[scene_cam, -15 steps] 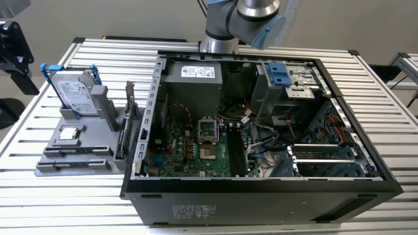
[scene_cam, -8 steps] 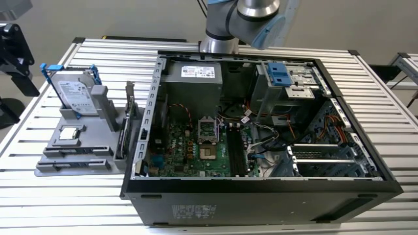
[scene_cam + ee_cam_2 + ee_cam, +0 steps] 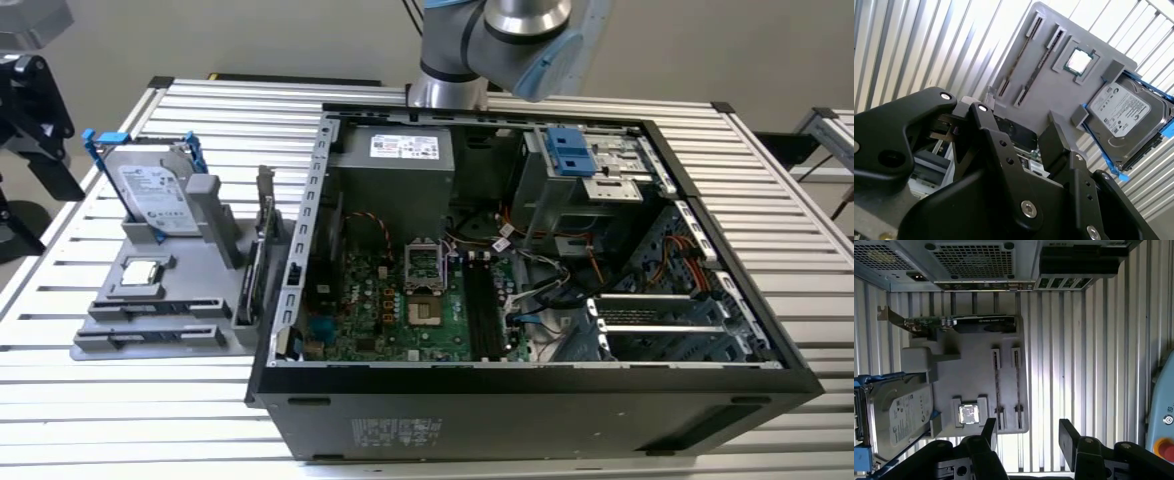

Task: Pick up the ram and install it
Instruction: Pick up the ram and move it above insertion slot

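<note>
The gripper hangs over the grey holder that sits beside the case. Its fingers are spread wide with nothing between them, which suits an approach rather than a carry. In the first wrist view the gap between the fingers lies near one end of the holder's two long slots, so the gripper looks to be lining up with them.

The ram seems to be the thin dark line standing edge-on in one of those slots, though which slot truly holds it is hard to tell. Standing on edge leaves its flat faces free for fingers to close on.

The holder also props the hard drive at a tilt, keeps the card on its edge and seats the chip in a shallow pocket. Each is apart from the others, so one can be taken without disturbing the rest.

The case lies on its side on the slatted table, open upward, so the board can be reached from above. The pickup is not yet made.
</note>
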Controlling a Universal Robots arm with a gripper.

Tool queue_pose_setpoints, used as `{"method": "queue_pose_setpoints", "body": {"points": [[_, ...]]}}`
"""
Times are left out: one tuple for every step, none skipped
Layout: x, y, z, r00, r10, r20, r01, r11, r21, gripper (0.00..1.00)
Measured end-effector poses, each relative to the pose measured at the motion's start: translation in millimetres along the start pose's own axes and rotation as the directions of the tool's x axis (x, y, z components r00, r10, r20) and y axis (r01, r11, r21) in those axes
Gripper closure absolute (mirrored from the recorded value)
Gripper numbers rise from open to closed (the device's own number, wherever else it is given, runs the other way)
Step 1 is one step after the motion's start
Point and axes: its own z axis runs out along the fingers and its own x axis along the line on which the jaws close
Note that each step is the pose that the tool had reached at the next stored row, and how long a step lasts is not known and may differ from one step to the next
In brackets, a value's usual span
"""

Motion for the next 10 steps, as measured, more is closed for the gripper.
{"method": "queue_pose_setpoints", "body": {"points": [[0.4,0.0,0.7,1.0,0.0,0.0022,0.0,1.0,-0.0001,0.0],[0.6,0.0,1.6,1.0,-0.001,0.0036,0.001,1.0,-0.0002,0.0],[0.8,0.0,2.4,1.0,-0.001,0.0048,0.001,1.0,-0.0003,0.0],[1.0,0.0,3.2,1.0,-0.001,0.0057,0.001,1.0,-0.0003,0.0],[1.3,-0.1,3.9,1.0,-0.001,0.0067,0.001,1.0,-0.0002,0.0],[1.5,-0.1,4.6,1.0,-0.001,0.0074,0.001,1.0,-0.0002,0.0],[1.6,-0.1,5.2,1.0,-0.001,0.0078,0.001,1.0,-0.0002,0.0],[1.7,-0.1,5.7,1.0,-0.001,0.008,0.001,1.0,-0.0001,0.0],[1.7,-0.1,6.0,1.0,-0.001,0.0081,0.001,1.0,-0.0001,0.0],[1.7,-0.1,6.1,1.0,-0.001,0.0081,0.001,1.0,0.0,0.0]]}}
